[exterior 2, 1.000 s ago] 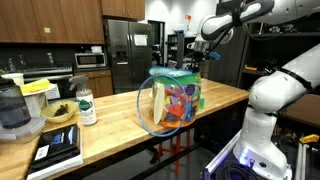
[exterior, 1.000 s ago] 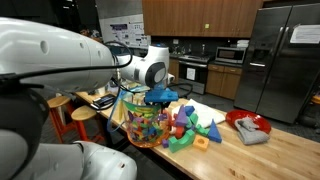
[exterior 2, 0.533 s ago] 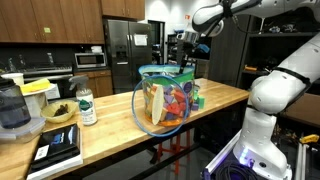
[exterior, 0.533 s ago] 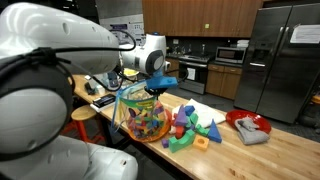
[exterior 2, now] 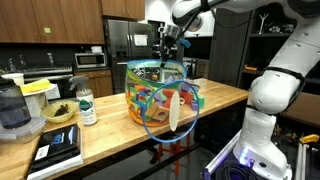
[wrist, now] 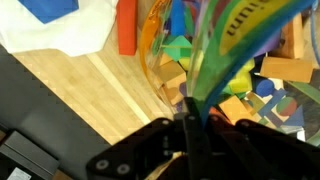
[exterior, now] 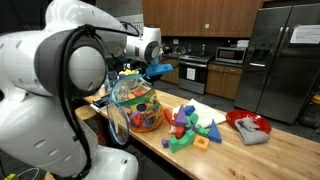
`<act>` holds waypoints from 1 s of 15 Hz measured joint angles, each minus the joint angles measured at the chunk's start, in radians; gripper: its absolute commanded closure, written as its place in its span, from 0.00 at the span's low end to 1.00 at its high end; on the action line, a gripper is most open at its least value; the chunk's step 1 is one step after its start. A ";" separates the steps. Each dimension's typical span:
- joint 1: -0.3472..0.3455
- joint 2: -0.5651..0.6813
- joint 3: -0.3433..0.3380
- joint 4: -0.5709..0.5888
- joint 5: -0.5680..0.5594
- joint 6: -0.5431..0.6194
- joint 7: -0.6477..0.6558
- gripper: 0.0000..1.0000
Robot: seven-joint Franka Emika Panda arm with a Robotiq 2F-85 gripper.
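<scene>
Over the kitchen's wooden counter (exterior: 272, 152) (fridge (exterior: 285, 60) behind), jaws grip a bag (exterior: 137, 105).

Kitchen interior: wood fittings, steel appliances.
We identify a long wooden countertop (exterior: 262, 152) across the foreground in both exterior views. We note brown wood cabinets (exterior: 200, 15) along the upper wall, a stainless-steel refrigerator (exterior: 285, 60) beside them, and a microwave (exterior: 231, 55) above the rear counter. Even indoor light covers the room.
</scene>
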State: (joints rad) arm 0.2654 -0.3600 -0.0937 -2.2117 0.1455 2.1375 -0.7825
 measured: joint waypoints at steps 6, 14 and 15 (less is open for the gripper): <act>-0.004 0.189 0.071 0.194 0.056 0.008 -0.052 1.00; -0.070 0.402 0.137 0.428 0.056 0.007 -0.074 1.00; -0.078 0.420 0.145 0.446 0.056 0.006 -0.074 1.00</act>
State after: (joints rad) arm 0.1872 0.0598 0.0517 -1.7655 0.2015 2.1439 -0.8562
